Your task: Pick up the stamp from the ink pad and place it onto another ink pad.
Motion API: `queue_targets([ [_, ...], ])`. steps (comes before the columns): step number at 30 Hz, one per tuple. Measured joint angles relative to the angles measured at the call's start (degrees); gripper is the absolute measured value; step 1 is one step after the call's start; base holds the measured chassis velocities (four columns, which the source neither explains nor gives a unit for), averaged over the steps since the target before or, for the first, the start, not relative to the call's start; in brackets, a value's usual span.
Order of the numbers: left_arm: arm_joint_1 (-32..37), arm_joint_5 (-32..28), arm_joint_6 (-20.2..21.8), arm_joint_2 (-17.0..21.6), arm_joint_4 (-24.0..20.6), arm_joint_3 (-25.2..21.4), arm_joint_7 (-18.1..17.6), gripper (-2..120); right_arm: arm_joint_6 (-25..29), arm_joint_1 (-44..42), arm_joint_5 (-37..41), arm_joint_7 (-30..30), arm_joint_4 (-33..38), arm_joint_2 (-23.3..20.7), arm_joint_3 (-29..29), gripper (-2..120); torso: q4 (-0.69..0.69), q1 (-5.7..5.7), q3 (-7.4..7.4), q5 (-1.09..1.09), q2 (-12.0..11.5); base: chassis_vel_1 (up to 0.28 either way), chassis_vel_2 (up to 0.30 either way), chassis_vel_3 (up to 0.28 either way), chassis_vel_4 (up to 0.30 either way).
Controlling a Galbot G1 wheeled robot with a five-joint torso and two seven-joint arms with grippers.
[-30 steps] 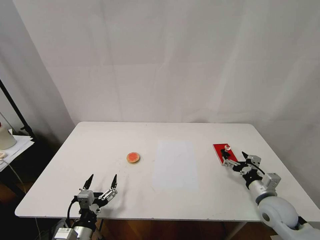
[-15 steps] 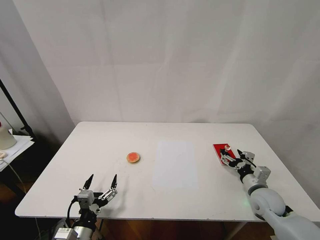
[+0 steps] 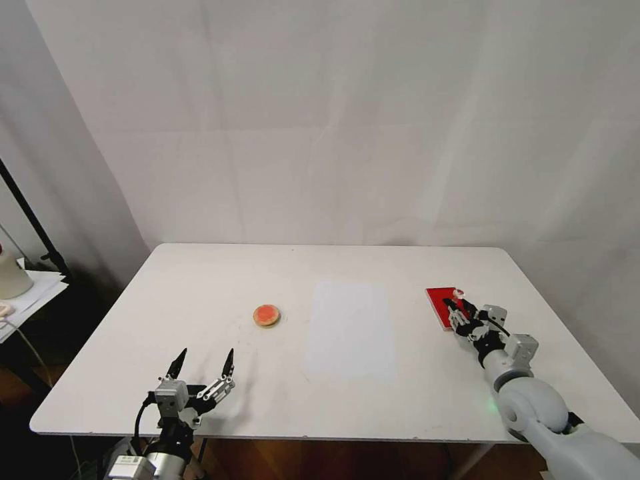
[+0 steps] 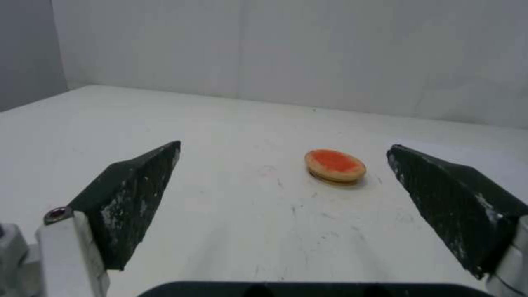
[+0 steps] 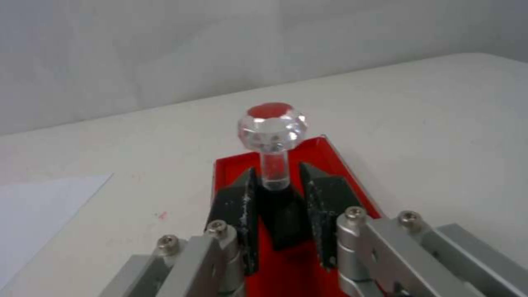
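The stamp [image 3: 457,293] stands upright on the ink pad [image 3: 439,301], a flat red rectangle at the table's right. In the right wrist view its clear knob [image 5: 272,126] rises above a black base [image 5: 280,218]. My right gripper [image 3: 457,308] [image 5: 278,170] reaches over the red pad [image 5: 231,167], closing on the stamp's black base with a finger on each side. The other ink pad [image 3: 267,315] [image 4: 335,166], a small round tan-rimmed disc, lies left of centre. My left gripper [image 3: 203,363] [image 4: 283,146] hovers open near the front left edge, short of the disc.
A pale sheet of paper [image 3: 350,330] lies flat between the two pads. The white table [image 3: 200,280] is backed by a white curtain. A side stand with a white container [image 3: 10,273] sits off the table's left.
My right gripper has moved forward over the red pad and is closing its fingers around the stamp's base. The left arm has not moved.
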Motion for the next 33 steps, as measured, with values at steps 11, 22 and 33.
queue_targets([
  [11, 0.0, 0.0, 0.0, 0.0, 0.0, 0.0, 0.0, 100, -0.2, 1.5, -0.2, 0.1, -0.2, -0.7, -1.4, 8, 0.00, 0.00, 0.00, 0.00, 0.0, 0.000, 0.000, 0.000, 0.000],
  [22, 0.0, 0.0, 0.0, 0.0, 0.0, 0.0, 0.0, 100, -0.6, 4.4, -0.8, -0.3, 2.3, -3.8, -3.4, 8, 0.01, 0.00, 0.00, -0.01, 0.0, 0.000, 0.000, 0.000, 0.000],
  [33, 0.0, 0.0, 0.0, 0.0, 0.0, 0.0, 0.0, 100, 1.7, 13.4, -2.0, -6.1, 2.5, -4.5, -15.0, 8, 0.00, 0.00, 0.00, -0.01, 0.0, 0.000, 0.000, 0.000, 0.000],
])
